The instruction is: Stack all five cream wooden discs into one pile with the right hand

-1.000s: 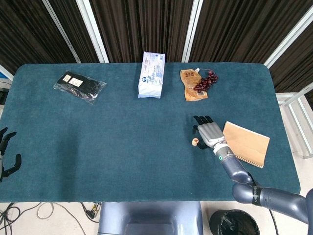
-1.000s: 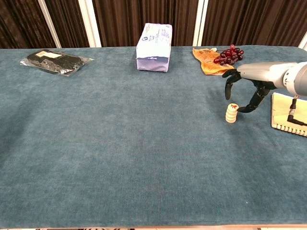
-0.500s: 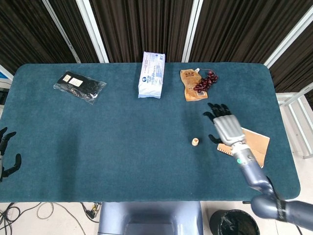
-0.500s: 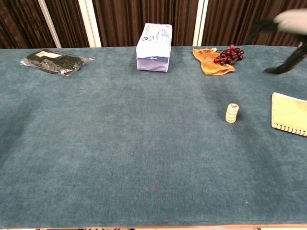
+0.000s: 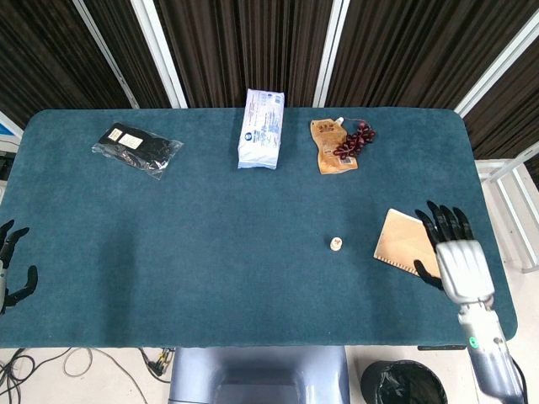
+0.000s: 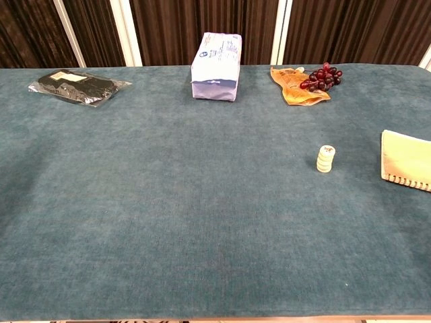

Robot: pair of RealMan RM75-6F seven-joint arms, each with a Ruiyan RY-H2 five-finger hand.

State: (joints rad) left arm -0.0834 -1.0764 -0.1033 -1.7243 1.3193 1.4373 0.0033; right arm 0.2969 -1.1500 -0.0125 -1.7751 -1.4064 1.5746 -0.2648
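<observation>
The cream wooden discs stand as one upright pile (image 5: 336, 245) right of the table's middle, with a red mark on the top disc; the chest view shows the pile (image 6: 325, 159) as several stacked discs. My right hand (image 5: 455, 252) hovers over the table's right edge, well to the right of the pile, fingers spread and holding nothing. It is out of the chest view. My left hand (image 5: 10, 268) hangs off the left edge of the table, fingers apart and empty.
A tan spiral notebook (image 5: 408, 245) lies between the pile and my right hand. At the back are a white-blue packet (image 5: 261, 128), an orange pouch (image 5: 327, 145) with grapes (image 5: 354, 140), and a black bag (image 5: 135, 147) at the far left.
My right hand has let go of the pile, lifted away and swung right and back toward the table's right edge. The pile stays standing. The left hand has not moved.
</observation>
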